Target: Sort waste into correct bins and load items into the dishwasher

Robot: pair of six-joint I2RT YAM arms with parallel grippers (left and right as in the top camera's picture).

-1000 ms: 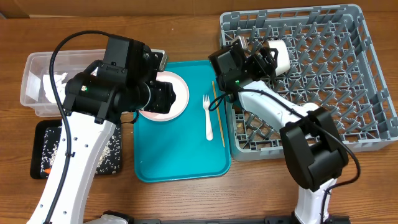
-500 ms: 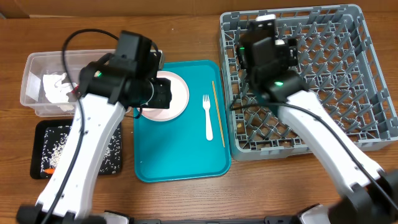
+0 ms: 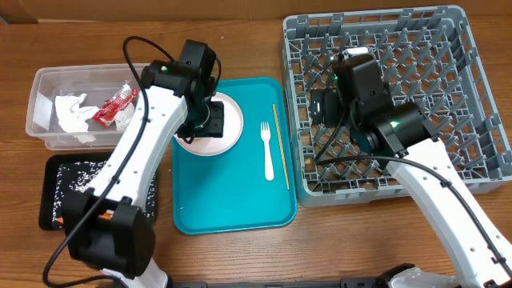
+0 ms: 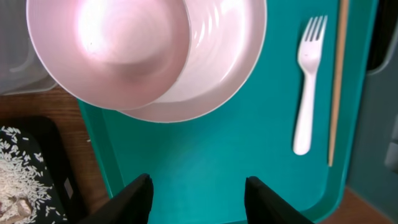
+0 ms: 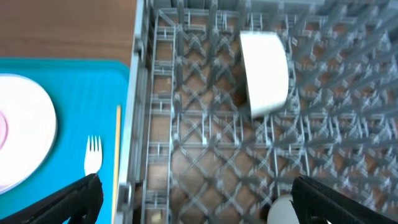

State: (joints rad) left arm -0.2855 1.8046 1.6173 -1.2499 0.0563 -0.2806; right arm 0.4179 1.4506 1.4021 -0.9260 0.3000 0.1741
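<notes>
The plate [image 4: 211, 68] lies on the teal tray [image 4: 205, 149] just ahead of the left gripper [image 4: 199, 186], whose fingers stand apart over bare tray with nothing between them. A bowl [image 4: 109, 53] overlaps the side of the plate away from the fork [image 4: 306, 93]. The fork and the chopstick [image 4: 336, 87] lie side by side, ahead and toward the other finger, clear of the plate. Off the teal tray, beside the finger on the bowl's side, sits the black tray [image 3: 50, 164] with rice [image 4: 18, 180]. Beyond it is the tub [image 3: 44, 80], holding a napkin [image 3: 70, 112] and a red wrapper [image 3: 112, 106]. The right gripper [image 5: 196, 190] hangs spread wide and empty above the rack [image 5: 186, 124], and a cup [image 5: 264, 71] lies among the pegs ahead of it.
</notes>
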